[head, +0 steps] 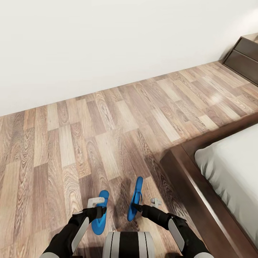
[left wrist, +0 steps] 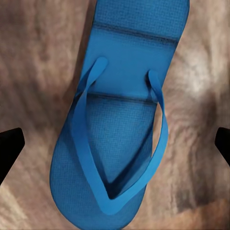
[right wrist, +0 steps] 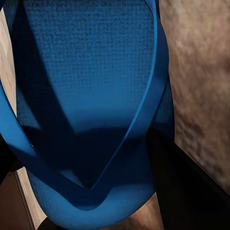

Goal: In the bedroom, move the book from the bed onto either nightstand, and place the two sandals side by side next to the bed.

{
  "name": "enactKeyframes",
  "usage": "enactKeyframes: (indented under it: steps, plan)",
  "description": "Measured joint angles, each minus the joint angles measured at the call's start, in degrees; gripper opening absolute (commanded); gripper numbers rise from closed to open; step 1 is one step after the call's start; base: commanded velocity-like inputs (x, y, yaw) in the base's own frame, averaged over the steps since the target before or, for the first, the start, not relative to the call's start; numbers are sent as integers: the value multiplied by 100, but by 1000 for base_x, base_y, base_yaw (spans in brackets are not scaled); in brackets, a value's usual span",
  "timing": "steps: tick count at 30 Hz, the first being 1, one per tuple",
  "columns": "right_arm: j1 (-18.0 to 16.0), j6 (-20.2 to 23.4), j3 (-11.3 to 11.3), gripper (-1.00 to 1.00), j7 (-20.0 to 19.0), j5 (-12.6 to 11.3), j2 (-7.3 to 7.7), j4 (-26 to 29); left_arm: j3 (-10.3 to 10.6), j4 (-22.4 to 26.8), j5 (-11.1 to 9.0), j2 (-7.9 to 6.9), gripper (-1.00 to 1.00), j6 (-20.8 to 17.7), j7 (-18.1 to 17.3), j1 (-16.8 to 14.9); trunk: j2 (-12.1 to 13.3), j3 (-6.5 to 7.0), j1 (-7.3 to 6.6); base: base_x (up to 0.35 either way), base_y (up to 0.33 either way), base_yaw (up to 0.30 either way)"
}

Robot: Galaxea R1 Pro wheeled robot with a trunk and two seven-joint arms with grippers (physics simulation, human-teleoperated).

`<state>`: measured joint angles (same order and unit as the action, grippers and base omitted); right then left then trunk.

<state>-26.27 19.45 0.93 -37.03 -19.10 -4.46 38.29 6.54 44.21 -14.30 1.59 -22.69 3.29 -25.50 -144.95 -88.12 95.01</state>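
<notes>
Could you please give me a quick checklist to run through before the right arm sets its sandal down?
1. Right gripper holding the right sandal: ok, its fingers close on the sole's end in the right wrist view.
2. That sandal's pose: not ok, tilted on edge, not flat.
3. Left sandal flat on the floor: ok, strap up in the left wrist view.
4. Left gripper released: ok, fingertips wide apart on either side of that sandal, not touching it.
5. Pair beside the bed: ok, frame corner close by.
6. Sandals parallel: cannot tell yet.
</notes>
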Motion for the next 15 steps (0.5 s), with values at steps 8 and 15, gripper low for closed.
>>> enactKeyframes:
  steps: [8,15]
  plan:
    - [0,2,-5,-100,0,0,0,0,-8,180,11,139,100,-1,563,1,0,0,0,0,0,0]
    - [0,0,-6,-100,0,0,0,0,4,202,13,203,100,11,840,0,0,0,0,0,0,0]
